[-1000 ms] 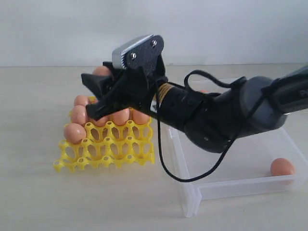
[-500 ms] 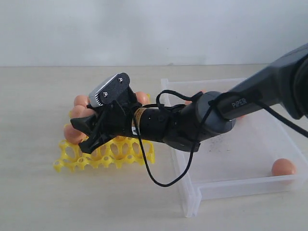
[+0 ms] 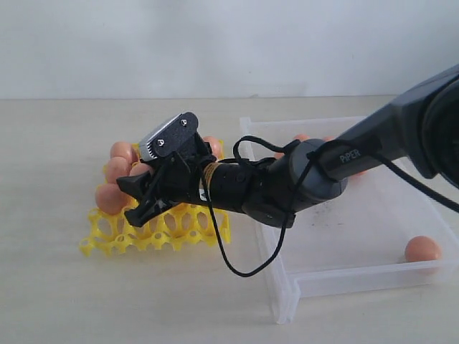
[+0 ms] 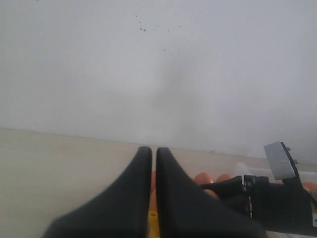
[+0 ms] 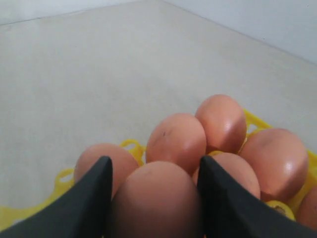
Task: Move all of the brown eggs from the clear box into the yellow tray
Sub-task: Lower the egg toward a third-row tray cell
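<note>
One smooth orange-brown egg (image 5: 156,198), clear only from the right wrist, sits pinched in the right gripper (image 5: 154,166) above the tray (image 3: 172,233); the left gripper (image 4: 153,149) is pressed together.

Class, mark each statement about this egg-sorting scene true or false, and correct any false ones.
1. The right tool grips a brown egg above the yellow tray. True.
2. The clear box holds no eggs. False: a lone egg lies in its near right corner, and others show at its far side.
3. The left tool is spread wide open. False: its fingers are closed together with nothing between them.
4. The cups along the yellow tray's near edge are empty. True.
</note>
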You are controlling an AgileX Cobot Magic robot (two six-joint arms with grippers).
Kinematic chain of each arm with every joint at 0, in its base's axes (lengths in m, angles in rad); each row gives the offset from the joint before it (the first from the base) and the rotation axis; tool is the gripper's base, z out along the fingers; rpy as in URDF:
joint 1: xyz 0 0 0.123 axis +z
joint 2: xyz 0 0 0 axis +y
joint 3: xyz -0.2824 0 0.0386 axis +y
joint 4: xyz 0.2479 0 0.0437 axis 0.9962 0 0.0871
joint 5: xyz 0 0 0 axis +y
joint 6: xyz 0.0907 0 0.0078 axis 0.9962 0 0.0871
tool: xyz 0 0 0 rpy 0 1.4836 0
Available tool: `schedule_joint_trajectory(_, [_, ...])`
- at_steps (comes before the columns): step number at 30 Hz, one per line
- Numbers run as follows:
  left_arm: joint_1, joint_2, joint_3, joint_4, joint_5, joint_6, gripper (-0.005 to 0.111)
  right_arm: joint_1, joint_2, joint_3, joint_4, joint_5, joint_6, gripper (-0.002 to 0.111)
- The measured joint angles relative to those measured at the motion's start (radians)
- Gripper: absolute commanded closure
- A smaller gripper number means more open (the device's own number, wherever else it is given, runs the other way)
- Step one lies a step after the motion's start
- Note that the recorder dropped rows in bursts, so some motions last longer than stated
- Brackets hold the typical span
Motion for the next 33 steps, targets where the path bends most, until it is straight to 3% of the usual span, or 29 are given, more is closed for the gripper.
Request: schedule_joint_trajectory(33, [0.0, 0.0, 0.0, 0.0, 0.0, 0.0, 0.103, 0.0, 0.046, -0.05, 0.036, -0.006, -0.004, 0.105])
